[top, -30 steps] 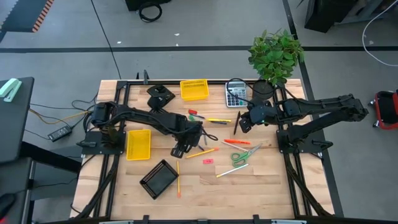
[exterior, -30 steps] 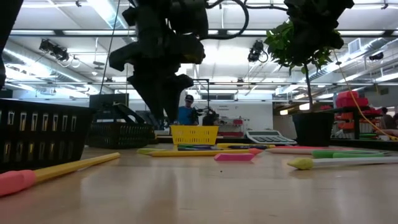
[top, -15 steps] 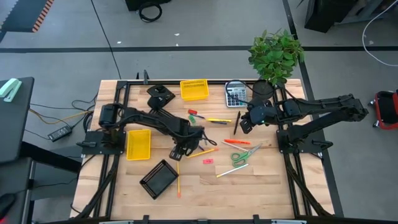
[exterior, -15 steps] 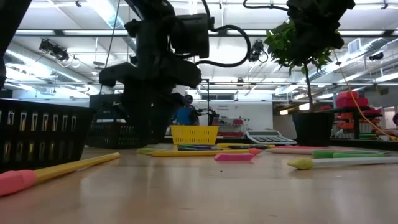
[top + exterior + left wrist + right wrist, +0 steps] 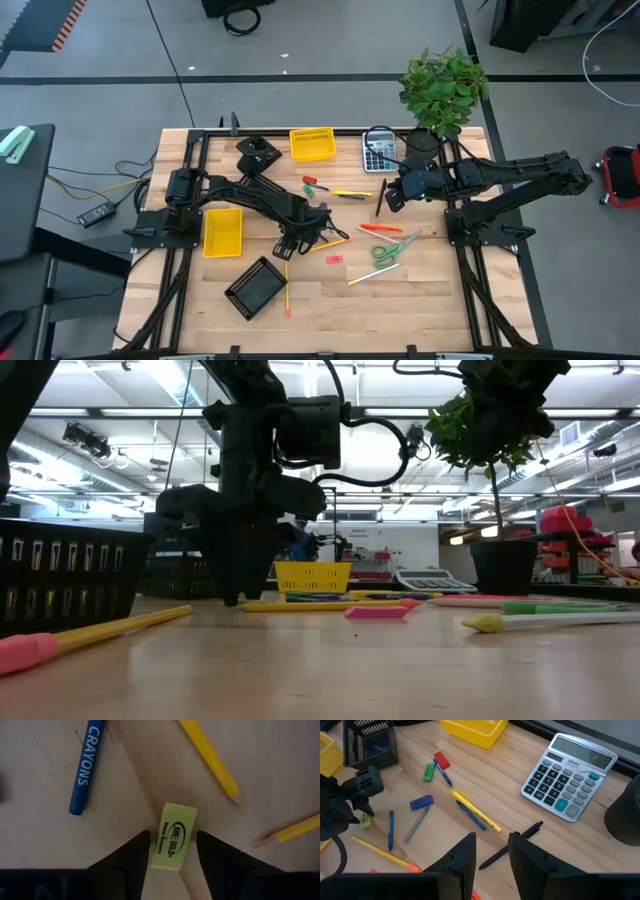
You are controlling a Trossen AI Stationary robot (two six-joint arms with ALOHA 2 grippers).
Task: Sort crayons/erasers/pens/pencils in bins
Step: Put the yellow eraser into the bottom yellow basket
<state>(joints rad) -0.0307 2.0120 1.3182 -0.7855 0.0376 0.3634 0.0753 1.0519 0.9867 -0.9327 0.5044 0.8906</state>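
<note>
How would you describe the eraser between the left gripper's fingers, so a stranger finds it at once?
Find the left gripper, low at the table's middle. Between its fingers lies a yellow eraser, a small block with dark print. The blue crayon and yellow pencils beside it are long sticks.

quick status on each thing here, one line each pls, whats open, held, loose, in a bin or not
left hand: down at the table, fingers either side of the yellow eraser, not lifted
right hand: open, empty, above the black pen
blue crayon: loose on the table
calculator: flat, untouched
far yellow bin: upright, looks empty
</note>
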